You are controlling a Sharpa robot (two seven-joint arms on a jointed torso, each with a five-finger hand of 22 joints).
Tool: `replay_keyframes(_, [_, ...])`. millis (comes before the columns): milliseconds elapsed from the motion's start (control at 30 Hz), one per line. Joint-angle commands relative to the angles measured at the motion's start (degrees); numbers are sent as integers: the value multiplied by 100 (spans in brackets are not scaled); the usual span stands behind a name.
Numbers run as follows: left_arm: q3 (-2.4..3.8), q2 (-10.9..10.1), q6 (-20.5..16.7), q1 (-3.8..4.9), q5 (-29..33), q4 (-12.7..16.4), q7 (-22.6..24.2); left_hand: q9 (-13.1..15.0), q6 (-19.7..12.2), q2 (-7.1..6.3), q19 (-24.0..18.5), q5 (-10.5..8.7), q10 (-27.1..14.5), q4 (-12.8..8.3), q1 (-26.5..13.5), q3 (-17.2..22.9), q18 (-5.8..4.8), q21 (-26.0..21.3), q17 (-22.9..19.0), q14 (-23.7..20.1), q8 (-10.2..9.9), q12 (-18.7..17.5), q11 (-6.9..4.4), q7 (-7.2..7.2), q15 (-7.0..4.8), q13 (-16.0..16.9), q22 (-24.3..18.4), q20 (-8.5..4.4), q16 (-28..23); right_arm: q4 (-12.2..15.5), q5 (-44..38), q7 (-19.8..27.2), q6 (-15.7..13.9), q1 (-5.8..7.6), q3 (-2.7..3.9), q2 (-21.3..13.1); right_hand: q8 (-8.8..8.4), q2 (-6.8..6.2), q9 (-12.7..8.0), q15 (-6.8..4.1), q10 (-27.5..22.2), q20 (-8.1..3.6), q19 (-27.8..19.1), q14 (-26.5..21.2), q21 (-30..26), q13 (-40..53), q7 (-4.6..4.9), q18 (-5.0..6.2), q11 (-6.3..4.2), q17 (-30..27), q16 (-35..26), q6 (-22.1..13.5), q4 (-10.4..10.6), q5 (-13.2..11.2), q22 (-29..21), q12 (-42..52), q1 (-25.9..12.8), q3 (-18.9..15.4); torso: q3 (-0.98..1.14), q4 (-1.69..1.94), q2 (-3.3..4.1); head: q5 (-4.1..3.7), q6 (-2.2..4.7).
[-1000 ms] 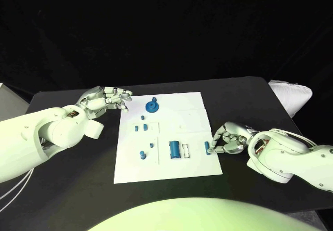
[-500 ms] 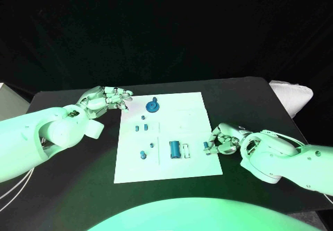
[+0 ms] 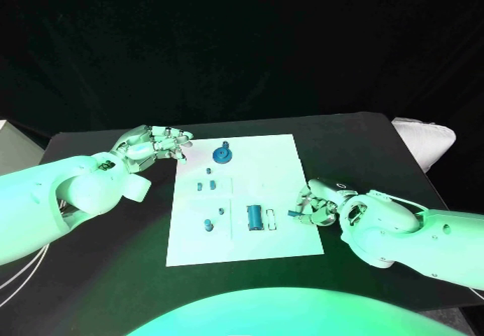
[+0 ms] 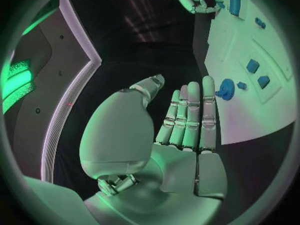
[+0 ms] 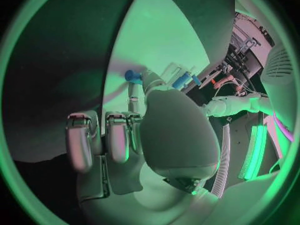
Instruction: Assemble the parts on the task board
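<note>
Now my right hand point(image 3: 315, 208) sits at the right edge of the white task board point(image 3: 272, 157), pinching a small blue part point(image 3: 301, 211) in curled fingers. My left hand point(image 3: 153, 145) hovers beside the board's far left corner, fingers extended together, holding nothing, near the blue gear point(image 3: 223, 152).

The task board point(image 3: 272, 157) lies in the middle of the surface point(image 3: 363, 140). On it, a gear-like part point(image 3: 223, 152) sits at the far end, two small parts point(image 3: 205, 186) nearer, and a long part point(image 3: 255, 216) nearer still. The left hand point(image 3: 153, 145) is beside the board's far left corner; the right hand point(image 3: 317, 204) is at its right edge, level with the long part.
</note>
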Motion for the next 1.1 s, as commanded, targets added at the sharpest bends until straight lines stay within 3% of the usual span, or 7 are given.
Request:
replay_keyframes(33, [4, 1, 72, -1, -4, 20, 50, -6, 4, 17, 34, -10, -39, 11, 60, -30, 76, -28, -7, 3, 28, 40, 2, -12, -28, 7, -11, -10, 36, -50, -418, -274, 380, -86, -64, 36, 6, -40, -522, -29, 588, -53, 578, 531, 30, 1496, 19, -18, -22, 1204, 27, 69, -3, 344, 1480, 20, 179, 279, -1, -4, -2, 7, 0])
replay_keyframes(133, [4, -1, 73, -1, -5, 22, 49, -6, 4, 17, 34, -10, -39, 11, 60, -30, 76, -28, -7, 3, 28, 40, 2, -12, -28, 7, -11, -10, 36, -35, -469, -288, 369, -90, -64, 43, -6, -72, -534, -31, 589, -51, 579, 531, 35, 1497, 17, -19, -25, 1207, 28, 87, -4, 447, 1481, 22, 199, 415, -2, -6, -2, 13, 0])
replay_keyframes(367, [4, -3, 72, -1, -8, 24, 48, -6, 4, 17, 34, -10, -39, 11, 60, -30, 76, -28, -7, 3, 28, 40, 2, -12, -28, 7, -11, -10, 36, 31, -494, -293, 187, -93, -63, 45, -1, -214, -537, -40, 599, -60, 586, 537, 70, 1508, 6, -26, -40, 1234, 39, 146, -4, 1060, 1490, 48, 12, 1013, 3, -3, -1, 10, 0])
replay_keyframes(533, [4, -3, 70, -1, -9, 23, 45, -6, 4, 17, 34, -10, -39, 11, 60, -30, 76, -28, -7, 3, 28, 40, 2, -12, -28, 7, -11, -10, 36, 127, -482, -268, 9, -91, -61, 25, 24, -249, -516, -49, 599, -66, 596, 545, 117, 1508, -7, -35, -48, 1267, 53, 157, -39, 1228, 1503, 49, -84, 1182, 0, -6, -1, 13, 0])
replay_keyframes(867, [4, -2, 65, -1, -10, 22, 41, -5, 11, 23, 36, -9, -39, 14, 70, -30, 76, -35, -7, 1, 34, 47, 1, -14, -29, 9, -15, -11, 38, 415, -311, -167, -483, 56, -47, -21, 66, -272, -485, -62, 599, -77, 600, 565, 133, 1508, -29, -38, -64, 1357, 92, 186, -48, 1252, 1507, 49, -230, 1283, -1, -4, -2, 16, 0])
replay_keyframes(1100, [4, -2, 69, -1, -10, 29, 32, -5, 11, 23, 36, -9, -39, 14, 70, -30, 76, -35, -7, 1, 34, 47, 1, -14, -29, 9, -15, -11, 38, 447, 21, -204, -473, 116, -44, 87, 90, -319, -460, -73, 599, -89, 600, 569, 133, 1508, -45, -38, -78, 1375, 100, 177, -35, 1037, 1507, 49, -439, 1297, -1, -4, 1, 35, 0])
